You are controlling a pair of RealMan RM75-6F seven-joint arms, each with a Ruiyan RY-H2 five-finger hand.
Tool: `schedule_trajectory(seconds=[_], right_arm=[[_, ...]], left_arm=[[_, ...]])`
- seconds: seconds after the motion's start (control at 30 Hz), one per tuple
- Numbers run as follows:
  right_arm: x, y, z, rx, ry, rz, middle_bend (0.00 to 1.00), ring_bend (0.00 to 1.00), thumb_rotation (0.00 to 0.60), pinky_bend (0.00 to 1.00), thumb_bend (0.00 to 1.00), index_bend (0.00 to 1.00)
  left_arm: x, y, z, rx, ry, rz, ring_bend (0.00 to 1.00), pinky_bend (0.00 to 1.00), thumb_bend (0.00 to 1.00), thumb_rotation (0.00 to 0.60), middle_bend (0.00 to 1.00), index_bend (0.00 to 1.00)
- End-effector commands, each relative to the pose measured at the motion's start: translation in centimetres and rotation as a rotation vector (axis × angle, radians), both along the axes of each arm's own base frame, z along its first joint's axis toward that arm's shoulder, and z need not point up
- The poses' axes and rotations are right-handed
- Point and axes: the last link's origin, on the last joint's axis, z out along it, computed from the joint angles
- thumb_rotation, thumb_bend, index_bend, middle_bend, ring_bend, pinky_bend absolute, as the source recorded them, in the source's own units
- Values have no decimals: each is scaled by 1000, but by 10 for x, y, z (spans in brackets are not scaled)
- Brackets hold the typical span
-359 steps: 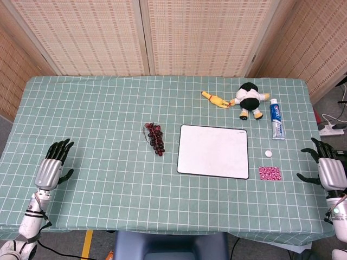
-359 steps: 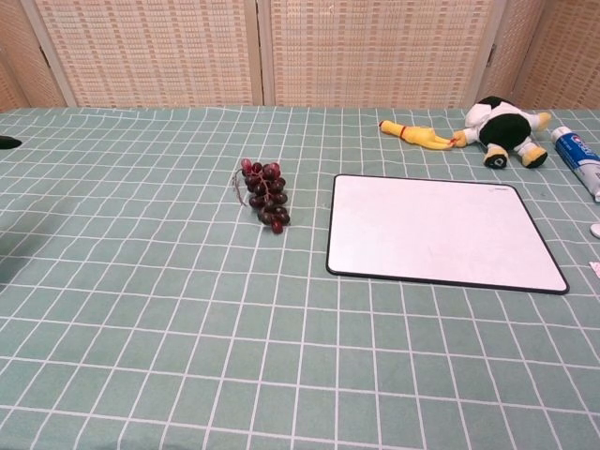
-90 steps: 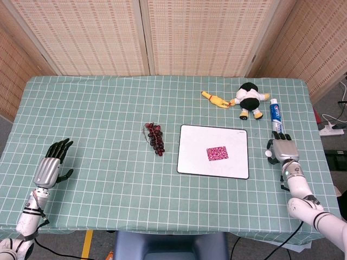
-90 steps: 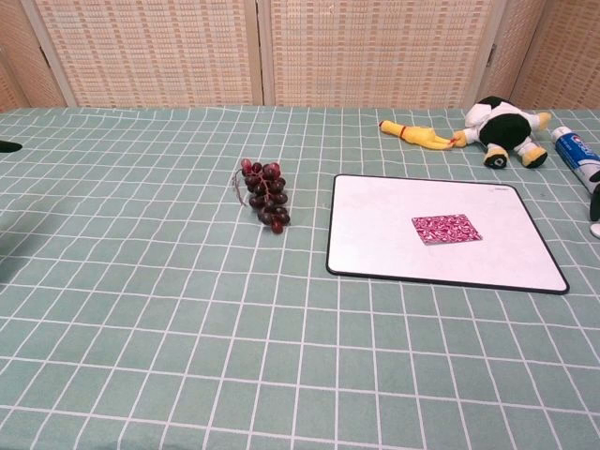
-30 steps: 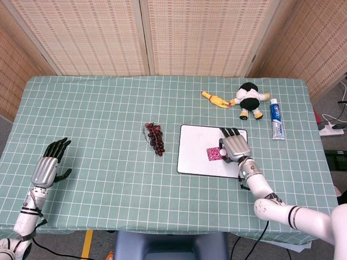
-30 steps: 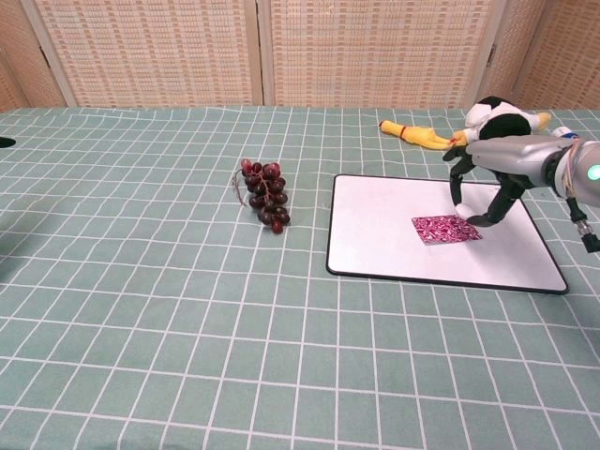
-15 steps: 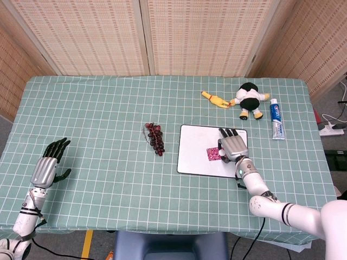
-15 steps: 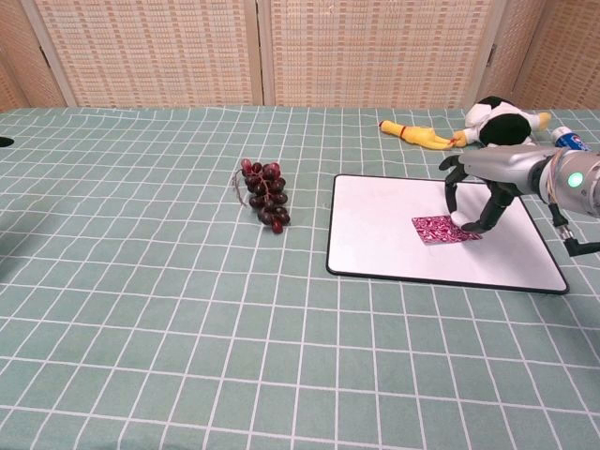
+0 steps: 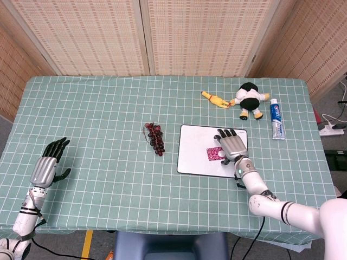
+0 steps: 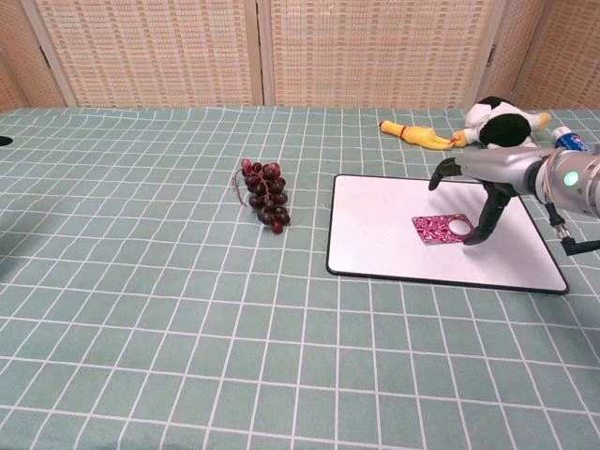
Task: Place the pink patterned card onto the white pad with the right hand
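Observation:
The pink patterned card (image 9: 213, 154) (image 10: 441, 230) lies flat near the middle of the white pad (image 9: 195, 157) (image 10: 384, 234). A small white disc (image 10: 459, 225) rests on the card's right part. My right hand (image 9: 232, 144) (image 10: 487, 173) hovers over the card's right edge with its fingers spread, and one fingertip (image 10: 472, 239) comes down on the pad just beside the disc. It holds nothing. At the table's left edge my left hand (image 9: 46, 168) lies open, far from the pad.
A bunch of dark grapes (image 9: 155, 138) (image 10: 266, 197) lies left of the pad. Behind the pad are a yellow rubber chicken (image 9: 214, 99) (image 10: 417, 137), a black-and-white plush toy (image 9: 249, 99) (image 10: 502, 120) and a toothpaste tube (image 9: 276, 124).
My right hand's fingers have spread just over the card. A small white disc now shows lying on the card. The left hand has not moved.

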Motion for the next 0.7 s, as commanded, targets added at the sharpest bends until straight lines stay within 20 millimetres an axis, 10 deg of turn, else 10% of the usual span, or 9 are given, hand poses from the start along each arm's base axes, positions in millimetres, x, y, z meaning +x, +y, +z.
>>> schedule_trajectory(seconds=[0.03, 0.3, 0.47, 0.7], right_arm=[[2, 2, 10, -23, -11, 19, 0, 0, 600, 0, 143, 182], [-22, 38, 99, -242, -50, 72, 0, 0, 600, 0, 143, 204], [-109, 91, 151, -414, -95, 23, 0, 0, 600, 0, 106, 193], [-200, 132, 162, -561, -234, -69, 0, 0, 485, 0, 50, 169]], left_arm=[[0, 0, 0, 1, -1, -2, 0, 0, 241, 600, 0, 0], [0, 0, -2, -5, 9, -5, 0, 0, 241, 600, 0, 0], [0, 0, -2, 1, 12, -5, 0, 0, 241, 600, 0, 0], [1, -2, -4, 5, 30, -12, 0, 0, 242, 600, 0, 0]])
